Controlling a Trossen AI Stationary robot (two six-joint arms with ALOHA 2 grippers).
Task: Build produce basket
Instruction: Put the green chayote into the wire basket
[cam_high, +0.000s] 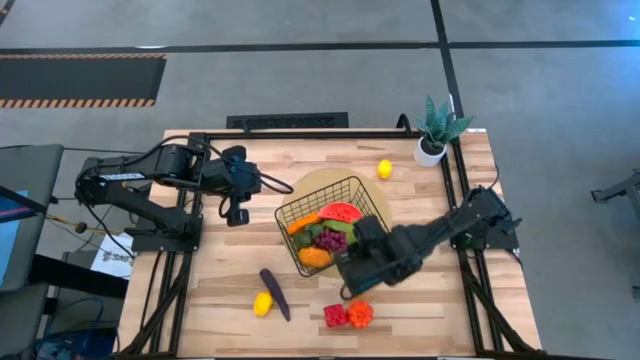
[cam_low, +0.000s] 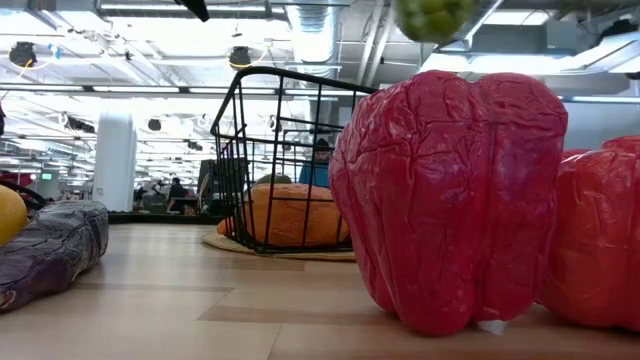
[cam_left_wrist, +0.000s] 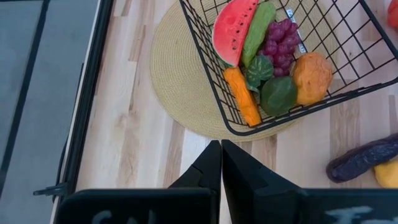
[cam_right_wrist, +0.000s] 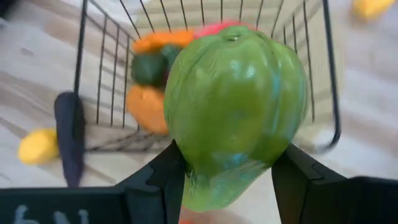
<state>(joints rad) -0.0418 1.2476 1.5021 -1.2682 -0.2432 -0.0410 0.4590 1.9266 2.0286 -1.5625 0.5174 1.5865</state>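
Note:
The black wire basket (cam_high: 285, 215) stands on a round tan mat (cam_high: 318, 183) at mid-table. It holds a watermelon slice (cam_left_wrist: 233, 28), grapes (cam_left_wrist: 280, 40), a carrot (cam_left_wrist: 242, 96) and other produce. My right gripper (cam_high: 352, 282) hangs by the basket's near right corner, shut on a green pepper (cam_right_wrist: 236, 106). The pepper's underside shows at the top of the low view (cam_low: 432, 15). My left gripper (cam_left_wrist: 221, 155) is shut with nothing in it, left of the basket (cam_high: 236, 214). My right gripper pinches the green pepper between its two fingers (cam_right_wrist: 168, 171), one on each flank of the end nearest the wrist (cam_right_wrist: 193, 162). The fingers slant down toward the basket (cam_right_wrist: 112, 74). The pepper is lifted clear of the table, its other end pointing away from the wrist.
On the near table lie a red pepper (cam_high: 335, 315), an orange pepper (cam_high: 361, 313), a purple eggplant (cam_high: 275, 293) and a lemon (cam_high: 262, 304). Another lemon (cam_high: 384, 169) and a potted plant (cam_high: 436, 128) sit at the far right.

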